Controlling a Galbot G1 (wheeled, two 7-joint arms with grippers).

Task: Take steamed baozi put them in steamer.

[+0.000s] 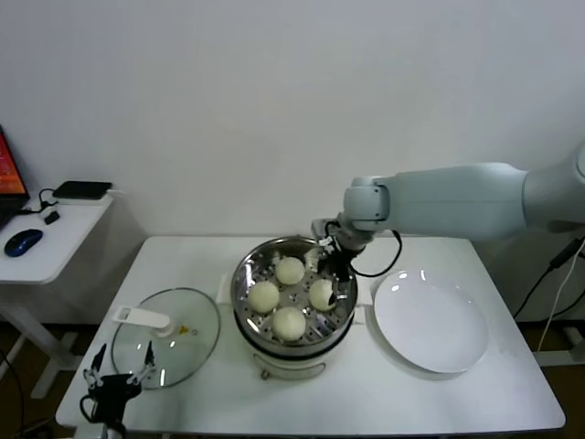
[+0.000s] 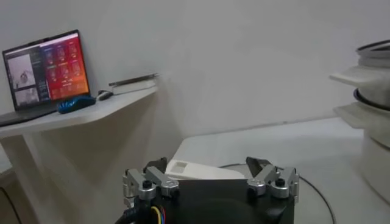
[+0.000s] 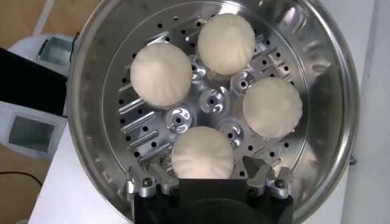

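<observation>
The left tool (image 1: 117,377) sits parked at the near edge of the worktop (image 1: 384,402), on the lid's side of the steamer and well apart from it, its fingers (image 2: 146,184) spread with nothing between them. Beside it, between it and the steamer, the glass lid (image 1: 169,346) lies flat with its white handle up, set off so the pot mouth is open for loading.

The steamer (image 1: 249,279) stands at the middle of the worktop. All four buns (image 3: 162,73) rest on its perforated tray, spaced around the centre stud and not touching, which should let steam pass between them. The right tool (image 3: 207,178) hangs just inside the steamer's rim on the plate side, directly over one bun (image 3: 202,152); its fingers stand apart on either side of that bun and do not pinch it, so I judge the bun has been let go.

On the other side of the steamer from the lid, the white plate (image 1: 457,352) lies bare, so the loading looks finished. The steamer wall close beside the right tool is the one thing to clear on the way out. Farther off, past the lid, a side desk (image 1: 46,256) carries a mouse (image 1: 22,241).
</observation>
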